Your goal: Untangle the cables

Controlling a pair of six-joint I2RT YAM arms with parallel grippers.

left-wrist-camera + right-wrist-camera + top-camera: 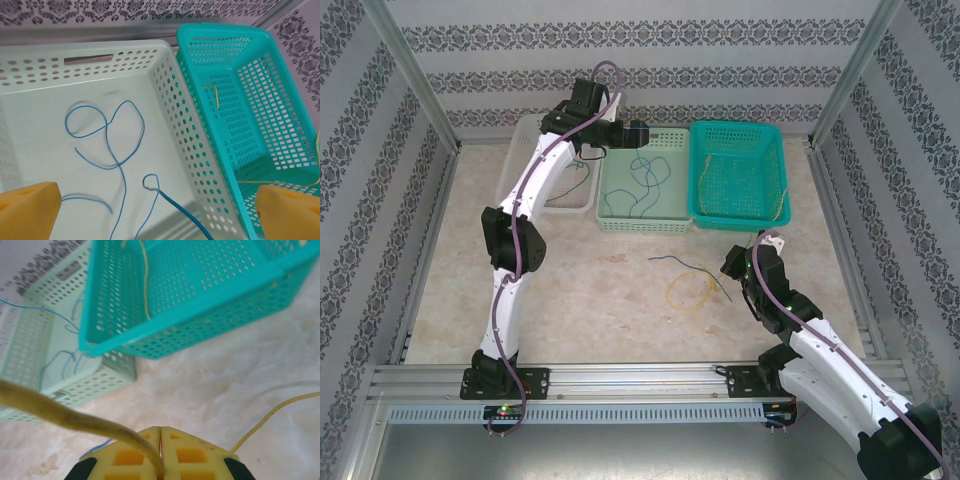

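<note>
Now the right gripper (160,430) pinches a thin yellow cable (65,415), while the left gripper (159,202) gapes wide over a looping blue cable (143,127).

My tally: three baskets, two arms.
I count one translucent white plastic bin (512,170), one pale green perforated basket (642,222), one teal perforated basket (738,218), a white left arm (532,185) and a white right arm (825,350). There are three thin yellow wires: a coiled yellow wire (687,293) on the table and two more yellow wires (216,95) in the teal basket. I can't separate the looping blue wires (113,151).

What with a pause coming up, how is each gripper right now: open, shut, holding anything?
Left gripper: open, holding nothing.
Right gripper: shut on a yellow cable.
</note>
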